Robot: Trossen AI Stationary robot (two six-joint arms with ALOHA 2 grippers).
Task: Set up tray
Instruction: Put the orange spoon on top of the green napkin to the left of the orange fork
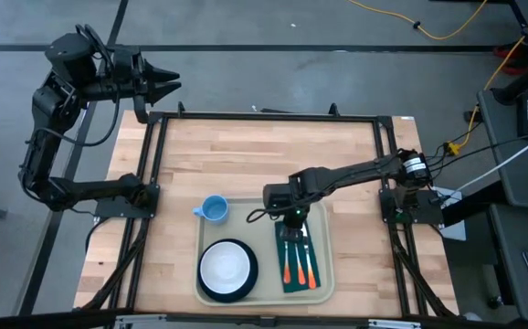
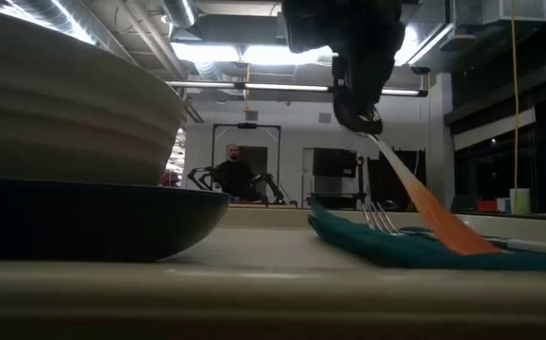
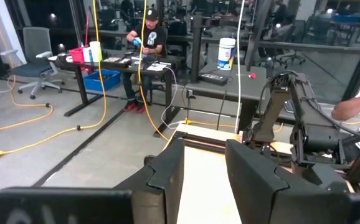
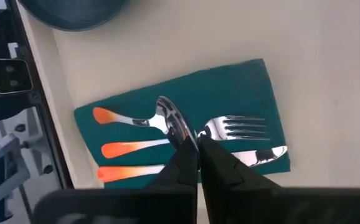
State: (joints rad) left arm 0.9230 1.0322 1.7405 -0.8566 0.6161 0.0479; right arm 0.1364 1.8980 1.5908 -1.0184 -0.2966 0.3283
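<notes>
High view is showing a wooden counter with the cream tray sitting toward its near edge, roughly midway between the two arm bases. On the tray, a white bowl on a dark plate is lying at the left, and a dark green napkin is lying at the right. A small blue cup is standing in the tray's far left corner.

The right pincer is hanging over the far end of the napkin. In the right wrist view its fingers are pressed together on the bowl end of a spoon, whose orange handle is slanting down to touch the napkin. A fork and a knife, both with orange handles, are lying flat on the napkin just beside the spoon. Low view is showing the spoon tilted, its handle tip resting on the cloth.

The left pincer is waiting well away from the tray, beyond the counter's far left corner, with its fingers standing apart.

The step in hand looks like laying the spoon down as the last piece of cutlery. The next move probably calls for lowering the spoon flat alongside the fork, then parting the fingers and lifting clear without dragging the napkin.
</notes>
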